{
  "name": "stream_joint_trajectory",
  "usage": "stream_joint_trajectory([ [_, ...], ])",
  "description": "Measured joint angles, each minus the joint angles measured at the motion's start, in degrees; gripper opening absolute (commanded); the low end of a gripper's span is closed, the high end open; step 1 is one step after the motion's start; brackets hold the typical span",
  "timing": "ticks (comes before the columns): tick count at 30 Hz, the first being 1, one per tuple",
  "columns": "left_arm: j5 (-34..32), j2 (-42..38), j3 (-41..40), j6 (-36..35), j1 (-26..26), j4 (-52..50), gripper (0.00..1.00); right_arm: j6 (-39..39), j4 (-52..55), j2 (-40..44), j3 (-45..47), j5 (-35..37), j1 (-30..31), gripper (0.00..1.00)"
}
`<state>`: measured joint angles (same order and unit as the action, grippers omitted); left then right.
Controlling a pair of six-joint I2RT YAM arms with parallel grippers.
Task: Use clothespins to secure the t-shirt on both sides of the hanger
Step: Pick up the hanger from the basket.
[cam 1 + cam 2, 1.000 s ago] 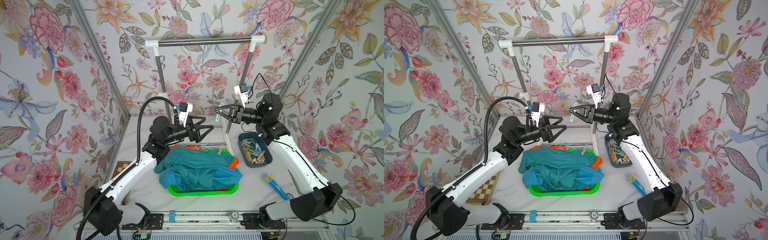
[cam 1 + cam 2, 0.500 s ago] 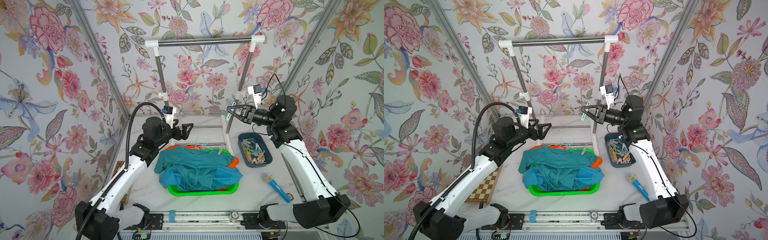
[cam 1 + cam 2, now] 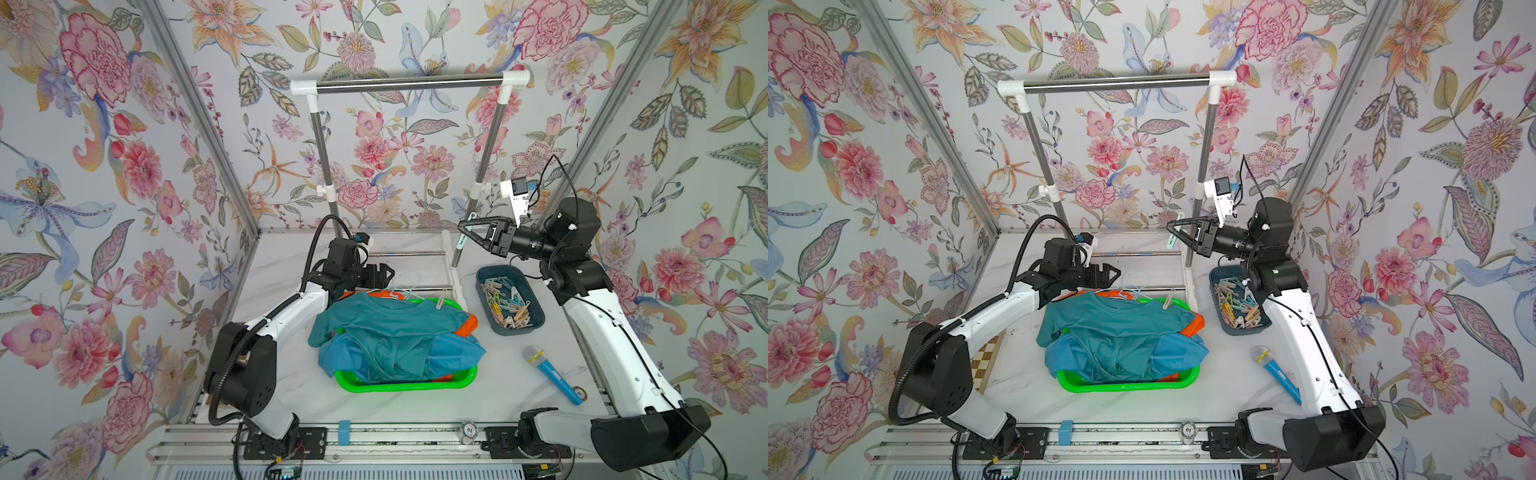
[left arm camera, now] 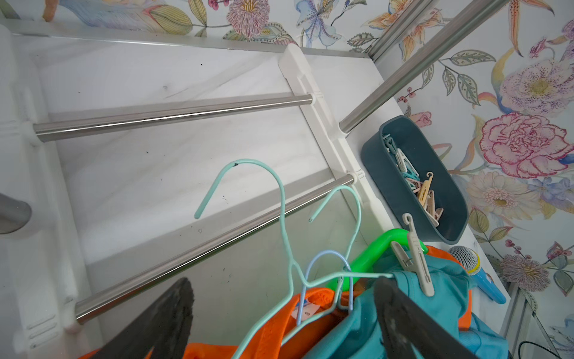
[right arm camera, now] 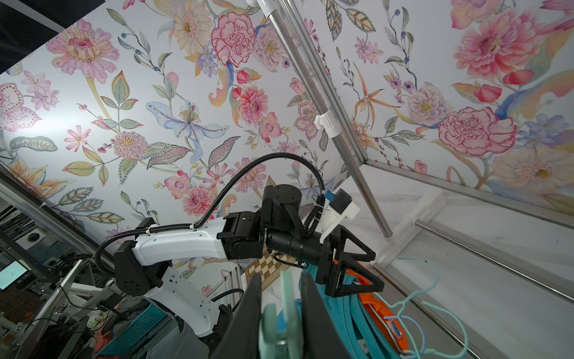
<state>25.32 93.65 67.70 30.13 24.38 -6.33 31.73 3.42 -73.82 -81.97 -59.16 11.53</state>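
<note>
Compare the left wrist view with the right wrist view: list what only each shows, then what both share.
Left wrist only: the dark blue bin of clothespins, the toy microphone, and a beige clothespin clipped on the teal t-shirt. Right wrist only: the left arm, and the right gripper shut on a mint clothespin. Both: the t-shirt, the mint hanger, the rack's rails.

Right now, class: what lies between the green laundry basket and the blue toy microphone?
Nothing: between the green laundry basket and the blue toy microphone only bare marble tabletop shows, in both top views.
</note>
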Motion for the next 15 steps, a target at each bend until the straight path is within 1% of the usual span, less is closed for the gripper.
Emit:
stream_joint_trajectory([
  [3,0.76,3.63,0.76,1.68,0.0,1.05,0.93,-0.04,0.07,-0.02,0.13,0.0,0.0,0.16],
  [6,1.86,6.97,1.55,3.56,-0.02,2.43,0.88,-0.24,0.22,-0.02,0.37,0.02,0.0,0.16],
  [12,4.81,12.11,3.23,7.43,-0.35,6.29,0.69,-0.81,0.28,-0.04,0.57,0.02,0.0,0.16],
  [15,6.03,13.66,4.22,8.7,-0.39,8.02,0.63,-0.96,0.37,-0.07,0.81,0.02,0.0,0.16],
])
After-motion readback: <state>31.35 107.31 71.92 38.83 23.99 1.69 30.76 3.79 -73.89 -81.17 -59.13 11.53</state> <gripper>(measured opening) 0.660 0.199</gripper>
